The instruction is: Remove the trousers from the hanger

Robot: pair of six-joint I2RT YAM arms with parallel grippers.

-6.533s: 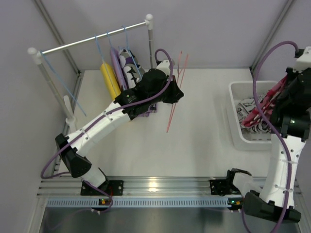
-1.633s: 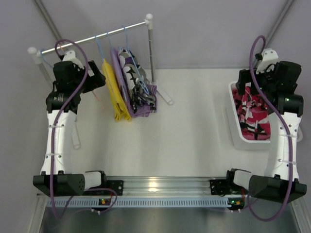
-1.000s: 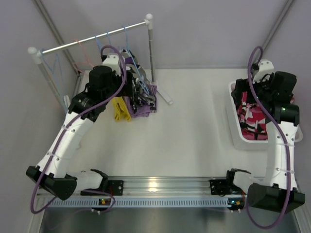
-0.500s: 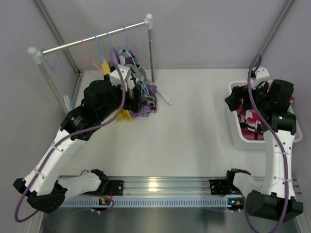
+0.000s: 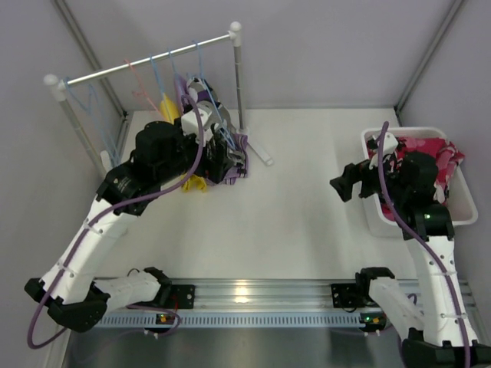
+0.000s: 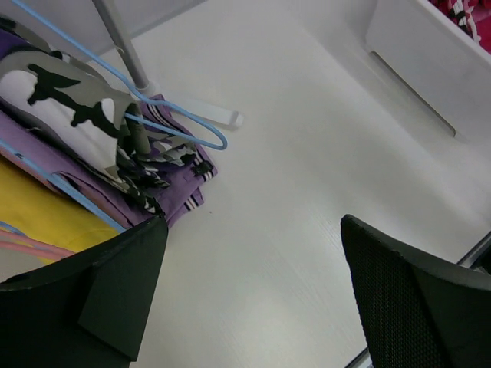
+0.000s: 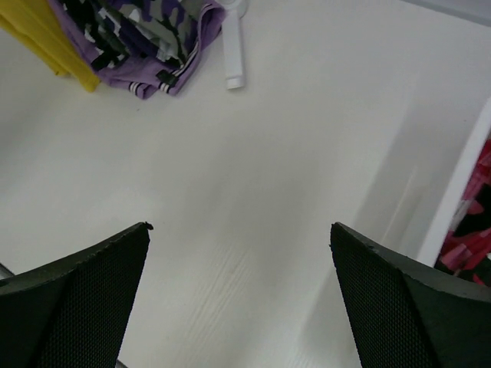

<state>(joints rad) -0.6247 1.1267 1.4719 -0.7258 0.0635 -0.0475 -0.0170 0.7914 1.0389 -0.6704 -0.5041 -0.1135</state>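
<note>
On the left side of the white counter (image 5: 291, 222), soft yellow cloth trousers (image 6: 46, 218), purple trousers (image 6: 178, 192) and black-white-grey print trousers (image 6: 77, 115) hang on thin blue wire hangers (image 6: 178, 130) from the silver rail (image 5: 146, 64). The left pincer (image 6: 253, 230) is wide open and holds nothing, close by them. The right pincer (image 7: 239, 227) is wide open too, holding nothing, just beside the white plastic bin (image 5: 374, 218) with red-pink blotchy trousers (image 5: 426, 149) inside.

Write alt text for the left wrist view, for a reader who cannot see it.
The left gripper hovers with its jaws wide open and empty above a white table. At upper left, camouflage-print trousers, purple trousers and yellow trousers sit on blue hangers beside a rack pole. The wall of a white bin shows at upper right.
</note>
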